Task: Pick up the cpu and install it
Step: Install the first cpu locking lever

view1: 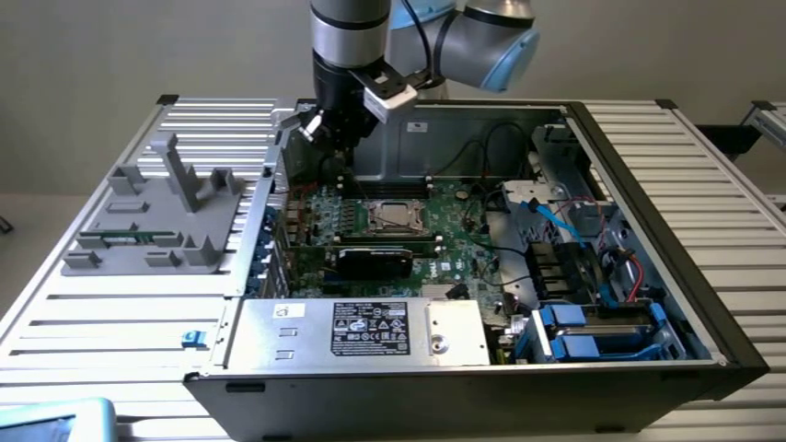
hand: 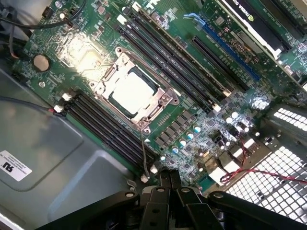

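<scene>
Closest to the wrist camera are the black fingers (hand: 164, 181) of the gripper (hand: 169, 178), pressed together with nothing between them. Beyond them lies the green motherboard (hand: 216, 120). On it the cpu (hand: 133, 91) sits flat inside its socket, its silver top bright under the light, with a metal frame (hand: 163, 103) lying around its edges. Long black memory slots (hand: 168, 52) run along either side of the socket, and a round coin battery (hand: 41, 61) sits near one corner of the board. In the exterior view the gripper (view1: 340, 157) hangs from the arm inside the open computer case (view1: 687, 276), toward the far end of the board, above and apart from the cpu (view1: 396, 215). A black card (view1: 375, 258) stands just nearer than the socket, and a silver box with a white label (view1: 356, 329) lies at the near end of the case. A grey plastic stand (view1: 160, 212) rests on the slatted table (view1: 110, 313) at the exterior view's left, outside the case
</scene>
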Controlling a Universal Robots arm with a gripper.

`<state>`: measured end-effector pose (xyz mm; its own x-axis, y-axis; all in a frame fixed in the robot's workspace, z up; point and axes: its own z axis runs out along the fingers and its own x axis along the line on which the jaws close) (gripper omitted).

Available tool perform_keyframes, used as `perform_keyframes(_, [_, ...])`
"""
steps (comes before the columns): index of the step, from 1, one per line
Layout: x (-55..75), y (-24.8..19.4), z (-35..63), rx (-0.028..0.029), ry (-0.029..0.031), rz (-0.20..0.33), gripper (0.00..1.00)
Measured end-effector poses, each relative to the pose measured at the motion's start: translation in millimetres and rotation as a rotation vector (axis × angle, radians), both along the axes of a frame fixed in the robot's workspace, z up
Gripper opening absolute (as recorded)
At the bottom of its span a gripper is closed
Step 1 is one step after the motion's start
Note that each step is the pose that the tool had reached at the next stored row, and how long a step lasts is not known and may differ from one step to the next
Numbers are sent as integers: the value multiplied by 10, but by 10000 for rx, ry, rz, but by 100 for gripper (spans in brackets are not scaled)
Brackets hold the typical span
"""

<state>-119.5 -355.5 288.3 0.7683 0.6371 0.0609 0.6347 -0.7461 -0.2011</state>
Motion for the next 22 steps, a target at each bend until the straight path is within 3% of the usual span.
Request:
perform_keyframes(5, [0, 0, -58, 0, 22, -784, 11])
perform_keyframes(11, [-1, 0, -102, -5, 126, -1524, 11])
perform_keyframes(13, [-2, 0, -108, -11, 211, -1671, 11])
perform_keyframes(16, [-7, 0, -116, -28, 439, -1760, 11])
perform_keyframes(22, [-12, -4, -156, -11, 451, -1845, 11])
